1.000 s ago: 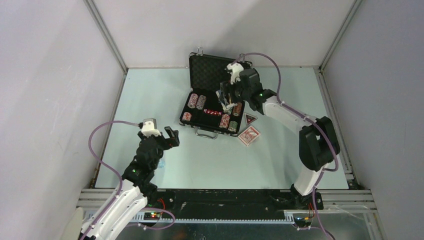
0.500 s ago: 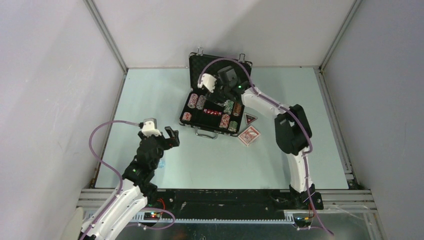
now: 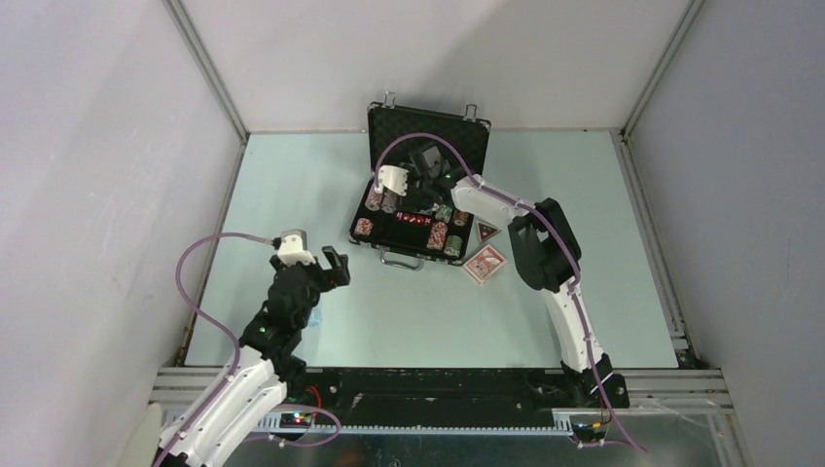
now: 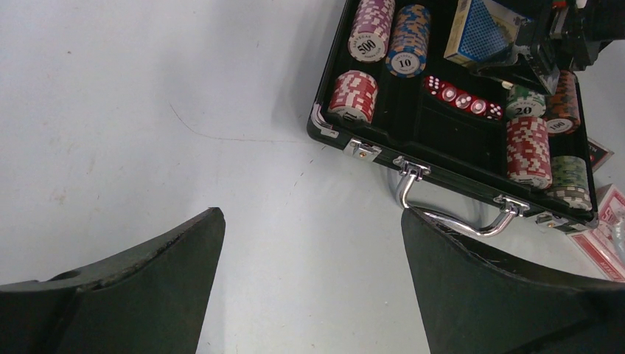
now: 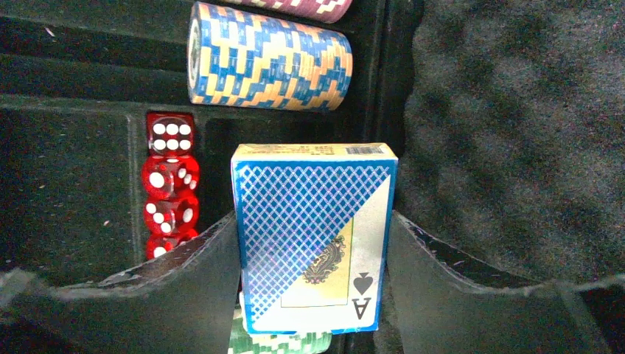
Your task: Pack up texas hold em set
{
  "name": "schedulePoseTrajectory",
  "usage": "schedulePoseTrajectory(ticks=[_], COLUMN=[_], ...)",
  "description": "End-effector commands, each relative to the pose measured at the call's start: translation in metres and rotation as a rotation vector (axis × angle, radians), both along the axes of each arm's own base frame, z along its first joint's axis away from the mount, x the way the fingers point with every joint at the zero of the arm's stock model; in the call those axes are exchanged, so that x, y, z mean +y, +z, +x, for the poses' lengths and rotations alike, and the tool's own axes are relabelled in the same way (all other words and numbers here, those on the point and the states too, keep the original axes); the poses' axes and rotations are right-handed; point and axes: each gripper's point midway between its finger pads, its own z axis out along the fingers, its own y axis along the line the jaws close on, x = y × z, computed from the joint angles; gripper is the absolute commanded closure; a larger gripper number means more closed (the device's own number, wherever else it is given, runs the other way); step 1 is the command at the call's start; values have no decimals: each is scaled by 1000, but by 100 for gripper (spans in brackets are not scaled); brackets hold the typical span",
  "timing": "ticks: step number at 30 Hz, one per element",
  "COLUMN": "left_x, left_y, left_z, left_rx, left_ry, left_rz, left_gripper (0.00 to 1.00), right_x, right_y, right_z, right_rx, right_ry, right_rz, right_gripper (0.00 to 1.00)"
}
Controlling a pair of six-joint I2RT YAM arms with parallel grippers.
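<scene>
The black briefcase lies open at the back of the table, with chip stacks and red dice in its tray. My right gripper is shut on the blue card deck and holds it over the tray near the lid's foam, beside the dice and a blue-yellow chip stack. In the top view the right gripper is over the tray's middle. My left gripper is open and empty above the table, to the left of the case handle. A red card deck and a triangular piece lie on the table right of the case.
A green chip stack sits just under the held deck. The upright lid's foam is behind the right gripper. Grey walls close in the table at left, back and right. My left gripper is at the table's near left.
My right arm has swung left across the case, from the tray's right side to its middle by the lid. The left arm has not moved.
</scene>
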Motion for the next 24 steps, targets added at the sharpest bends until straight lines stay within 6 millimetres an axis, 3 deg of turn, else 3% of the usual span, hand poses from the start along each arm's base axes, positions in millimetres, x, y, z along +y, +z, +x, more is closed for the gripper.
schedulePoseTrajectory(ticks=[1,9,13,14,16,18,24], left_x=[-2,-1,0,-1,-1,-1,-2], left_y=[8,9,8,7,8,7,7], left_z=[4,4,4,4,4,4,4], left_rx=[-26,-28,-27,-26,-25,-22,-23], left_ry=[-9,-5,-2,-3,-2,-4,-7], left_rz=[11,10,12,10,10,11,11], left_gripper=[3,3,3,3,3,3,3], right_x=[14,18,20,21,21,22,23], right_y=[41,36,35,36,39,43,59], right_z=[30,32,25,23,22,21,24], right_rx=[-129,-118,-91,-87,-85,-80,-92], right_ry=[7,8,25,27,25,19,-18], right_rz=[68,70,72,77,80,90,138], right_gripper=[96,88,58,36,6,2,4])
